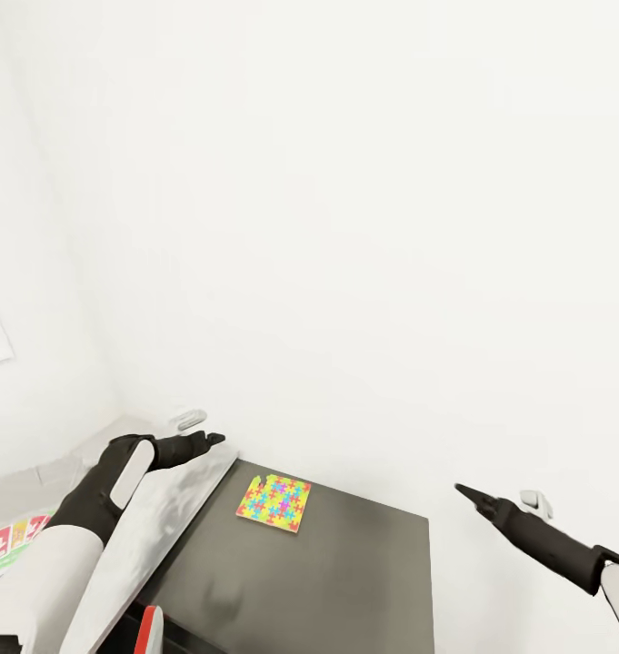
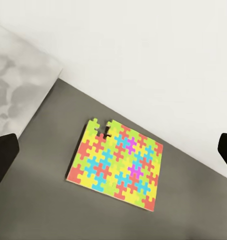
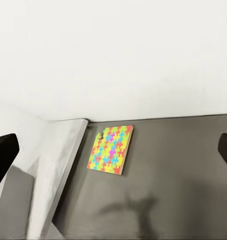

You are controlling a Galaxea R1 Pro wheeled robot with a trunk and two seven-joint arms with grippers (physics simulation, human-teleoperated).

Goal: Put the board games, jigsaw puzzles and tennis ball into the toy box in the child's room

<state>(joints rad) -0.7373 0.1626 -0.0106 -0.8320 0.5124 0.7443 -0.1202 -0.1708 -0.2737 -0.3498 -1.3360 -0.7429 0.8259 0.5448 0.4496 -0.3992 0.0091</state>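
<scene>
Jigsaw puzzle lies flat (corner toward wall).

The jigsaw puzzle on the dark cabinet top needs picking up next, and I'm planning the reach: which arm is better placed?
Probably left. The left gripper hangs open close to the jigsaw puzzle, which fills much of its wrist view. The right gripper is open too but farther off, beyond the cabinet's edge.

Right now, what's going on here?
Both arms are raised with nothing in them, grippers open. One jigsaw puzzle lies flat on the dark-grey cabinet section, close to the wall. The left gripper hovers near the pale table top, aimed at the puzzle; the right gripper hangs off to the side.
</scene>
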